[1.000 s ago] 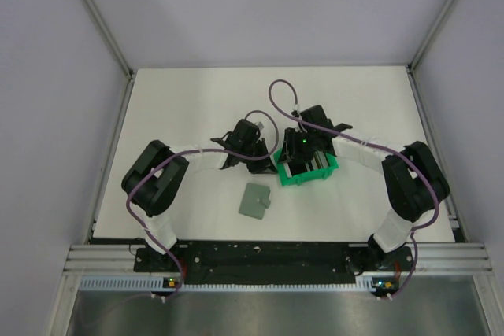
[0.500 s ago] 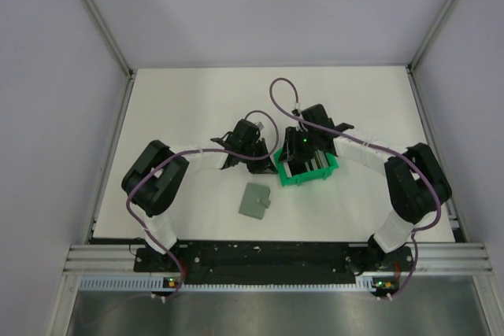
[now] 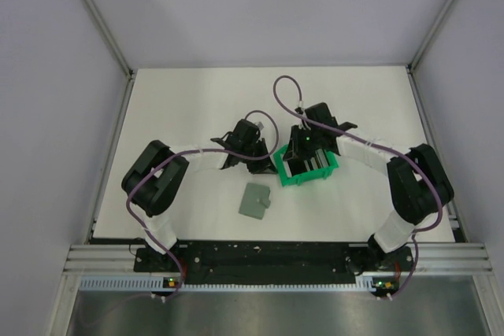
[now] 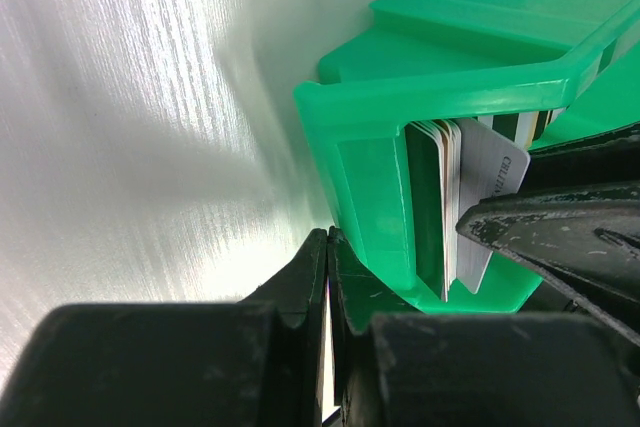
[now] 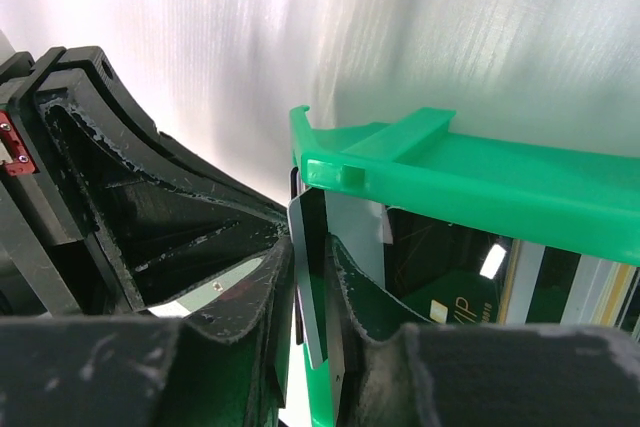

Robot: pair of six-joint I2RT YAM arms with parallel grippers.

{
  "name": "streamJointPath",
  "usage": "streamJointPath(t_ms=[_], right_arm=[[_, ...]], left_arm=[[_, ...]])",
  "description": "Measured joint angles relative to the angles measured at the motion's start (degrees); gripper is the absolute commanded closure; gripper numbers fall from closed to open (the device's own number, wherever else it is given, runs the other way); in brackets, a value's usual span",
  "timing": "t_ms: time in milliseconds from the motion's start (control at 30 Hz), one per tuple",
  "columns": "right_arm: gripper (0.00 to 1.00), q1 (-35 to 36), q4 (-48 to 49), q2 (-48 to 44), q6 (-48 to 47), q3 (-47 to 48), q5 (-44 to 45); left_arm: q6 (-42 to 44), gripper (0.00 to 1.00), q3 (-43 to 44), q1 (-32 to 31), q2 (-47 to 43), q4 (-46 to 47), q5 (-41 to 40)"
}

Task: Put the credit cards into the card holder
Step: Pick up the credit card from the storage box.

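Standing on edge in a loose row, the credit cards [image 4: 447, 197] are spread across the green bin [image 4: 370, 187]. A pale grey card [image 4: 497, 187] with printed lettering leans near the left end of that row. The right end effector [image 5: 311, 262] hangs into the bin from above. Its two fingers are closing on a dark card [image 5: 307, 222], one on each face, and the card's top edge stands just beside the bin's rim. In the right wrist view more cards show through the bin further right, one of them dark with gold lettering.

The left end effector [image 4: 327, 247] is clenched on nothing, its fingers meeting in a thin seam. It sits low over the surface [image 3: 181, 108], just outside the bin's left wall. Its tips are very near the green plastic, but whether they touch it cannot be told.

Seen from above, the bin lies near the middle of the surface, a little to the right. Both end effectors meet there, the left one at the bin's left side and the right one over its top. The card holder [image 3: 253, 201] lies flat on the surface on the near side of the left end effector and to the near left of the bin. It is apart from both, and neither arm touches it.
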Motion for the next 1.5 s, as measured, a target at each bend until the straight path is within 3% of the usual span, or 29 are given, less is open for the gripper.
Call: streamJointPath(t_ms=[667,933,1133,1267,1367,1500], right_arm=[[0.87,-2.10,-0.52,-0.96,-0.66,-2.12,1.60],[0.76,-2.08,-2.34,-0.96,-1.79,-2.12,3.98],[0.75,-1.75,-3.39,-0.57,-3.08,-2.05,4.57],[0.76,-0.92,-4.79,0.31,-3.72,-1.95,5.79],[0.86,-0.31,-5.99,0.57,-4.20,-1.95,6.19],[0.90,-0.13,-6.64,0.55,-4.72,-1.95,6.99]], left_arm=[[-0.09,0.96,0.00,0.00,0.00,0.20,0.04],[-0.20,0.96,0.00,0.00,0.00,1.22,0.07],[-0.20,0.96,0.00,0.00,0.00,1.42,0.09],[-0.20,0.96,0.00,0.00,0.00,1.44,0.09],[-0.22,0.96,0.00,0.00,0.00,1.46,0.09],[-0.20,0.96,0.00,0.00,0.00,1.46,0.09]])
